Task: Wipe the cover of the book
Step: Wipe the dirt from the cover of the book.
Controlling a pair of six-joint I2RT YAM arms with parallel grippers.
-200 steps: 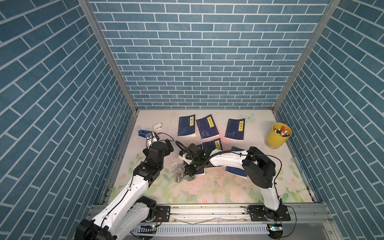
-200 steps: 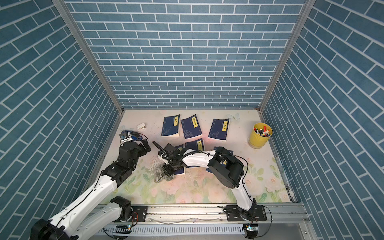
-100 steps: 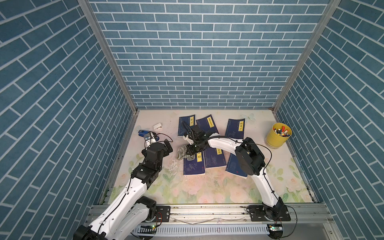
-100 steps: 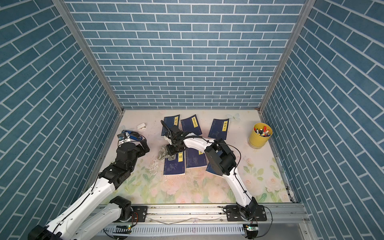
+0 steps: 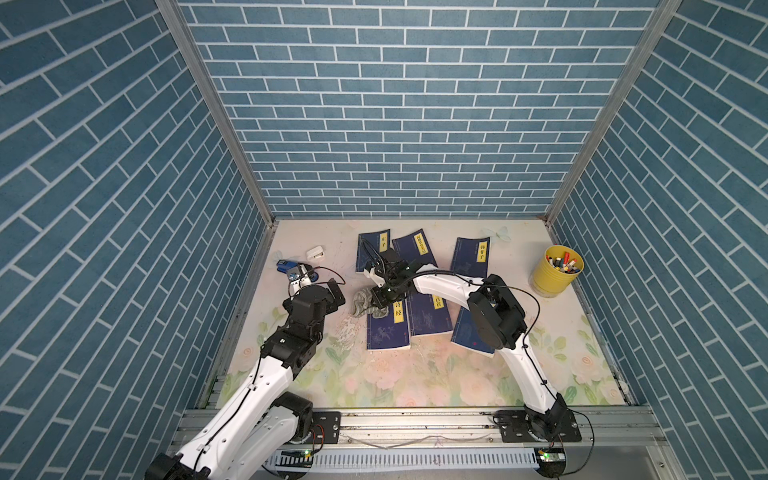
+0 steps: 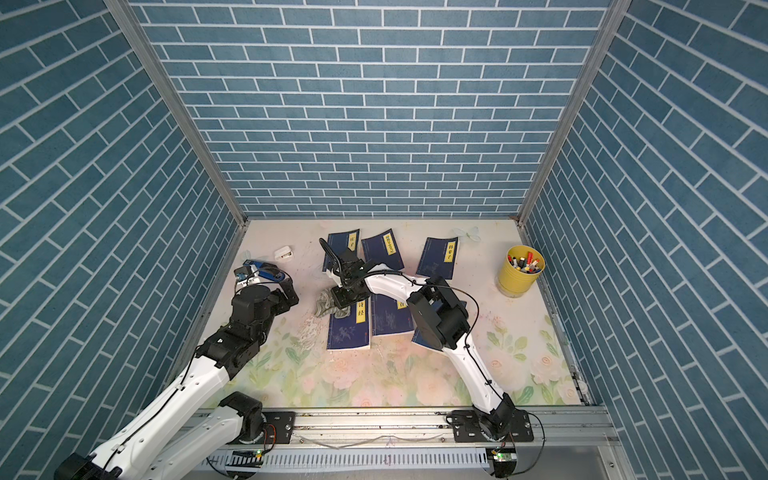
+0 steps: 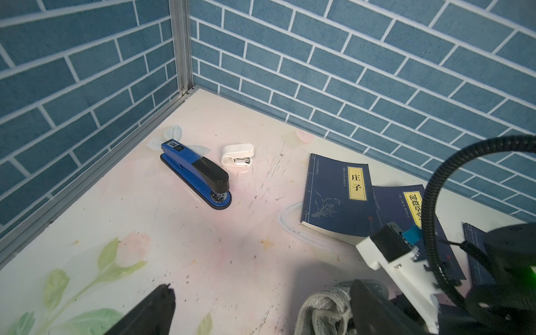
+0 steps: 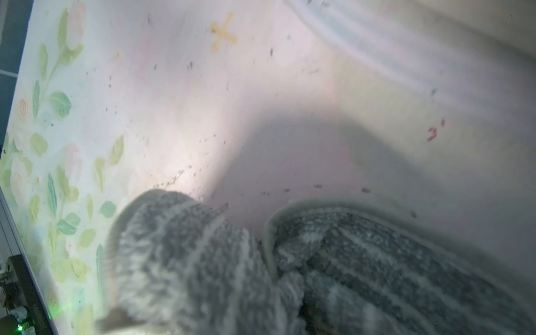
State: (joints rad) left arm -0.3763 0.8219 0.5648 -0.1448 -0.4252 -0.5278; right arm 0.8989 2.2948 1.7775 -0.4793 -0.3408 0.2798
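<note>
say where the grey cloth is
In a top view the grey striped cloth lies mid-table at the nearest dark blue book's far corner, in the right gripper.

Noted a blue stapler (image 7: 197, 177) lying flat near the left wall, a small white stapler (image 7: 237, 155) just beside it toward the back wall, and a yellow cup (image 5: 555, 280) of pens (image 5: 563, 262) standing well apart by the right wall, all on a floral table (image 5: 415, 382) flecked with scuffs.

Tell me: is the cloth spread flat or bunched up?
Bunched. The cloth sits as a crumpled wad with rolled folds, pinched in the right gripper.
</note>
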